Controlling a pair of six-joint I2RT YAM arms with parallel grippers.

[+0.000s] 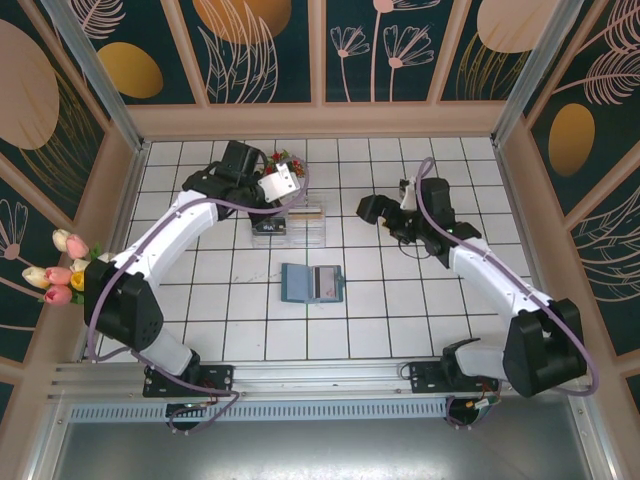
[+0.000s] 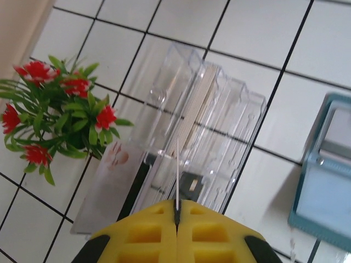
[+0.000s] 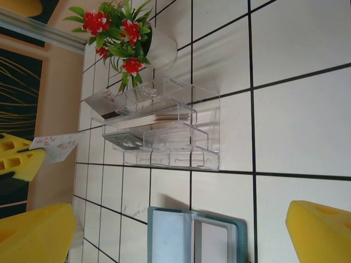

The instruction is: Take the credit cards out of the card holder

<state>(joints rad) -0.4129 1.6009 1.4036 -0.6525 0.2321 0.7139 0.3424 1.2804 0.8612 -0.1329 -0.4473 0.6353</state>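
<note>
1. the card holder (image 1: 298, 283) lay open and flat on the tiled worktop (image 1: 400, 320), a little below the middle of the overhead frame. a grey panel showed on its right half. whether any cards were left in its slots could not be told.
2. the left claw (image 2: 176, 209) was clenched on the held card (image 2: 176, 164), a thin pale card seen edge-on in the left wrist view. it hung just above the clear acrylic rack (image 2: 219, 120).
3. in the right wrist view the held card showed at the left edge of the frame, faintly patterned and apart from the rack.
4. other cards sat in the rack already: a cream stack (image 3: 164, 116) near the middle, a dark card (image 3: 129, 143) below it in the frame, and a pale card (image 3: 101, 104) leaning at the upper left end.
5. the right claw (image 1: 381, 214) was released, its fingers spread wide. it hovered to the right of the rack in the overhead frame, touching nothing.
6. the step in hand looked like the drop-off: this card was out of the card holder and was being set into the rack.
7. the next move called for lining the card's lower edge up with a free slot, lowering it straight, and then letting go. the dividers looked narrow, so a tilted card would likely catch on one.
8. after that, the right claw seemed well placed to go to the card holder for another card, if one remained.
</note>
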